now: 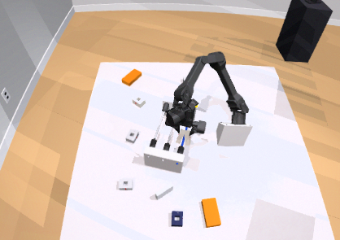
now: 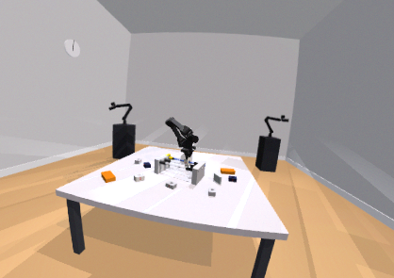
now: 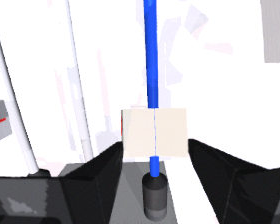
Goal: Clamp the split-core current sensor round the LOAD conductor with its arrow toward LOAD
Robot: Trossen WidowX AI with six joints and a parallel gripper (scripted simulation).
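White table (image 1: 122,212) (image 2: 179,208) on dark legs. Black six-joint arm (image 1: 197,72) (image 2: 179,129) reaches over it from a pale block. Fixture: two upright grey end blocks (image 1: 163,162) (image 2: 198,172) (image 3: 126,200), three parallel rods between them, two white, one a blue conductor (image 1: 183,140) (image 3: 151,60). Two orange blocks (image 1: 211,212) (image 2: 108,176) lie flat, well apart. Gripper (image 1: 185,128) (image 2: 188,163) (image 3: 155,145) is clenched on the cream split-core sensor (image 1: 183,136) (image 3: 153,132), one finger at each side. Sensor sits round the blue conductor, near the black end collar (image 3: 154,197); its two halves meet at a thin seam. Arrow direction: cannot tell.
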